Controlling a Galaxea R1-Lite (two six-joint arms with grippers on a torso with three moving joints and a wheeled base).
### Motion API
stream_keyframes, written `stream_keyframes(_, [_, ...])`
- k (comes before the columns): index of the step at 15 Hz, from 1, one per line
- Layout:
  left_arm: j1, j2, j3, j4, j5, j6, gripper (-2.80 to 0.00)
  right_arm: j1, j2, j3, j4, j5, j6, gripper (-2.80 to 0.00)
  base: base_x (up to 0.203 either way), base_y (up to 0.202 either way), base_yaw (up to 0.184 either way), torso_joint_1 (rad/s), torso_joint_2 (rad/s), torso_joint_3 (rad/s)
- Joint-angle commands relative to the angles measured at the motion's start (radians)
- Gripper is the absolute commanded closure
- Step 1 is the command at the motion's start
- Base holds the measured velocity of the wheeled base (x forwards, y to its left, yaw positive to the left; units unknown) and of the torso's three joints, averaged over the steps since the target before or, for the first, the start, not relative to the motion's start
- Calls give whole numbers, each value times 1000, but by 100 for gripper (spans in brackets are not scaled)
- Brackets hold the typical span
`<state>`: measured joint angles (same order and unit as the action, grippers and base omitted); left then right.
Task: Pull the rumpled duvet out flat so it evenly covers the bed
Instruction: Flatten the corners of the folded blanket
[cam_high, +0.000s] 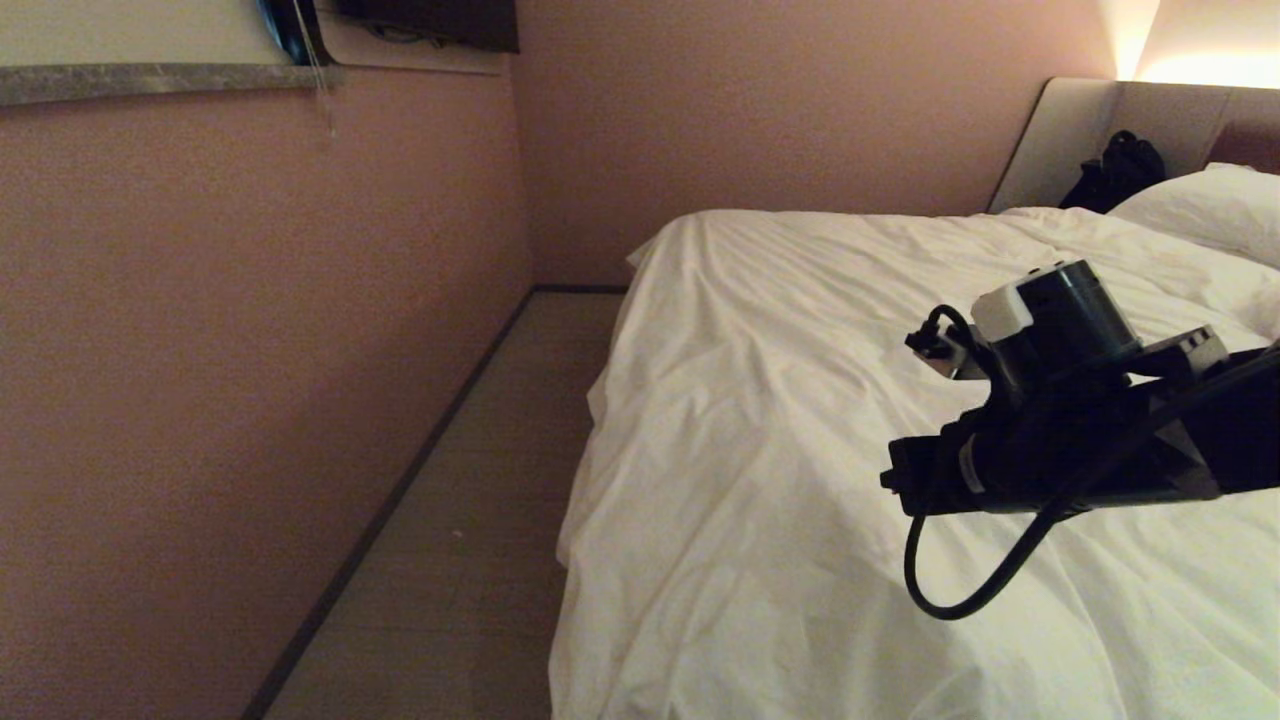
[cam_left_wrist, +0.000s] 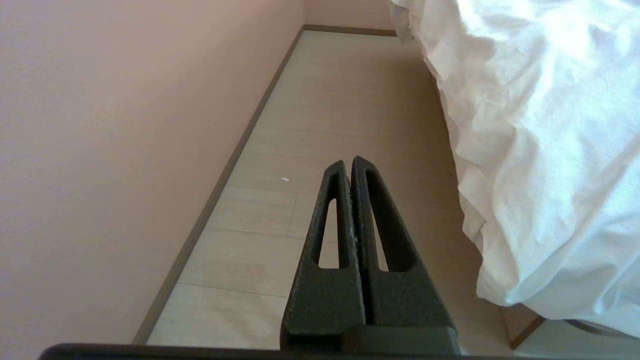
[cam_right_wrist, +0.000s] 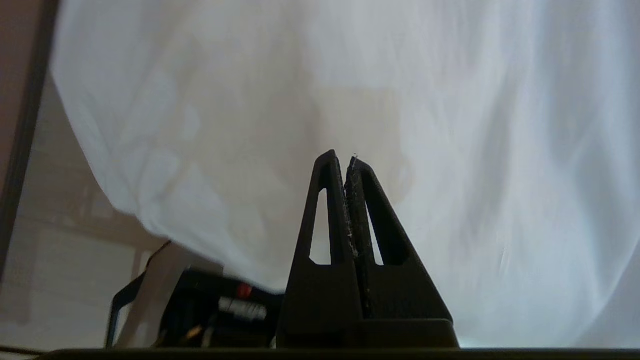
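The bed (cam_high: 1060, 140) is seen filling the right half of the head view, with its padded headboard set against the far wall under a warm light. It is covered almost wholly by the duvet (cam_high: 800, 400), which is spread wrinkled across the mattress and is draped over the near-left side down toward the floor (cam_high: 470, 520). In the left wrist view the duvet's (cam_left_wrist: 540, 150) hanging edge is seen bunched in folds beside the pale plank floor (cam_left_wrist: 320, 100). A pink wall (cam_high: 250, 350) is seen running along the narrow aisle on the left of the bed. A white pillow (cam_high: 1200, 205) is laid at the head end, and a dark bag (cam_high: 1115, 170) is propped against the headboard just beside it.

The right gripper (cam_right_wrist: 345, 160) is held above the duvet's (cam_right_wrist: 450, 125) side, its fingers pressed together with nothing between them. The left gripper (cam_left_wrist: 348, 162) is held high over the aisle floor, apart from the duvet, its fingers likewise closed tip to tip on nothing.
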<state>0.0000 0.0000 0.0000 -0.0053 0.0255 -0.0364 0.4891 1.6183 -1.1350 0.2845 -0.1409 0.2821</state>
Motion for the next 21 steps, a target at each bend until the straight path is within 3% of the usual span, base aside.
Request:
stream_keyframes(1, [0,0,0,-1,1,0,0,-1,-1,6,-88,0,-52,0,0,0,0,0,0,0])
stream_keyframes(8, [0,0,0,-1,1,0,0,-42,40,-11,-162,56,-70,0,0,0,0,0,0,0])
stream_keyframes(12, [0,0,0,-1,1,0,0,-168,161,-12,-204,63,-143,0,0,0,0,0,0,0])
stream_keyframes(13, [0,0,0,-1,1,0,0,-191,193,-7,-247,69,-148,-280,0,0,0,0,0,0])
stream_keyframes(16, [0,0,0,-1,1,0,0,-219,214,-16,-281,122,-160,-280,0,0,0,0,0,0])
stream_keyframes(21, [0,0,0,-1,1,0,0,-218,213,-5,-281,143,-162,-280,0,0,0,0,0,0])
